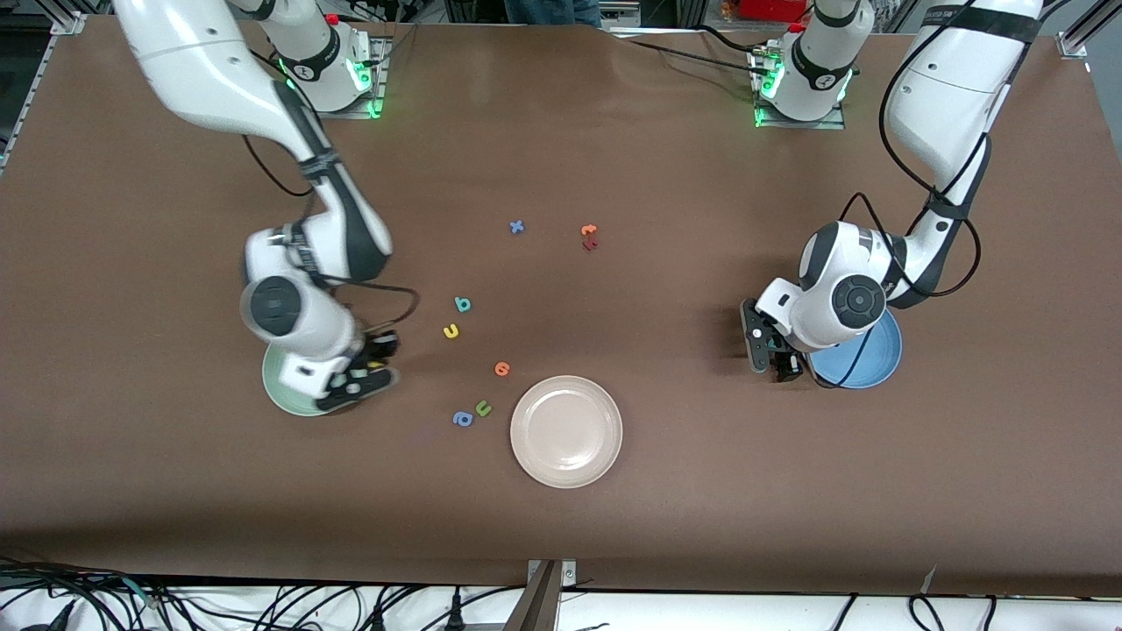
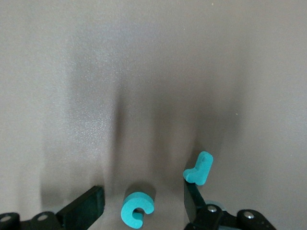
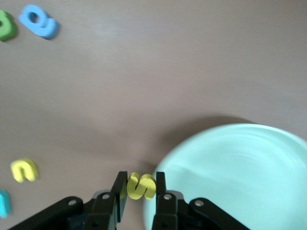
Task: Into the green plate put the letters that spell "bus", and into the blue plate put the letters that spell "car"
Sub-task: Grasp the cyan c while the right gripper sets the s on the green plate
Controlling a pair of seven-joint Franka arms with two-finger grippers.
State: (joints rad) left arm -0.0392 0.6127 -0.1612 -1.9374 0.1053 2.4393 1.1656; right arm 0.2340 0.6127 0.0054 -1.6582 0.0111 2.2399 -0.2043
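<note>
My right gripper (image 3: 140,184) is shut on the yellow "s" (image 3: 141,186) and hangs over the rim of the green plate (image 3: 240,177), at the edge toward the table's middle. In the front view that gripper (image 1: 372,364) covers part of the plate (image 1: 285,390). The teal "b" (image 1: 463,304) and yellow "u" (image 1: 451,330) lie on the table nearby. My left gripper (image 2: 139,207) is open low over the table beside the blue plate (image 1: 863,364). The teal "c" (image 2: 137,209) lies between its fingers, clear of both. The teal "r" (image 2: 199,168) leans by one fingertip (image 2: 193,196).
A beige plate (image 1: 566,430) sits near the front of the table. An orange letter (image 1: 501,368), a green "u" (image 1: 483,407) and a blue "a" (image 1: 463,419) lie beside it. A blue "x" (image 1: 517,226) and two orange-red letters (image 1: 589,237) lie farther back.
</note>
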